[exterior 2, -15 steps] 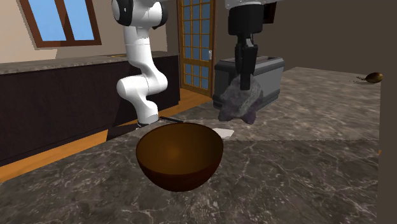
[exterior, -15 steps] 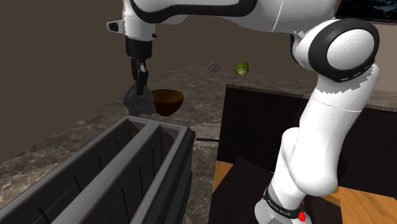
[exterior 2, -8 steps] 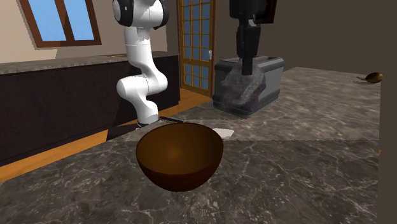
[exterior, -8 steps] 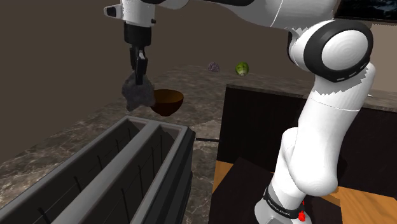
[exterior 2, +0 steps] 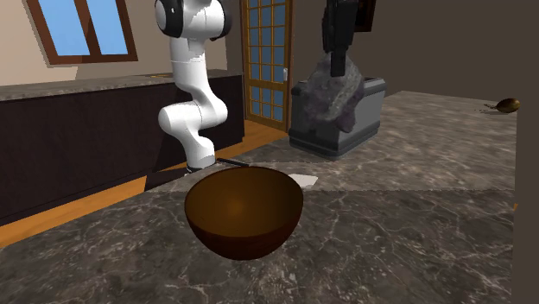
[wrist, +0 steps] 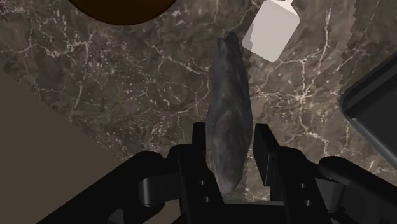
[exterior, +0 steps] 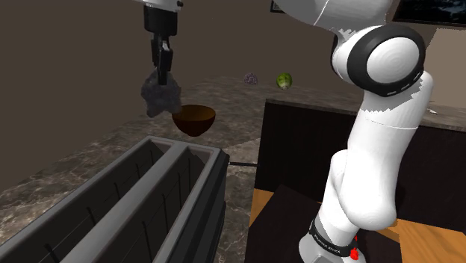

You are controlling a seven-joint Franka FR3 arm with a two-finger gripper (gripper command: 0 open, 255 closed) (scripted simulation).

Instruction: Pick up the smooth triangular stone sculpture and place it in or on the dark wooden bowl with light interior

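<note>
Sculpture (wrist: 228, 95) clamped edge-on in your gripper (wrist: 230, 130) hangs above and short of the bowl (exterior 2: 244, 212), long axis aimed roughly toward it.

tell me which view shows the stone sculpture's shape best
The second exterior view: the grey stone sculpture hangs broad face on from the gripper. The shoulder view shows it small and dark beside the brown bowl. The wrist view shows it edge-on, clasped between the fingers.
</note>
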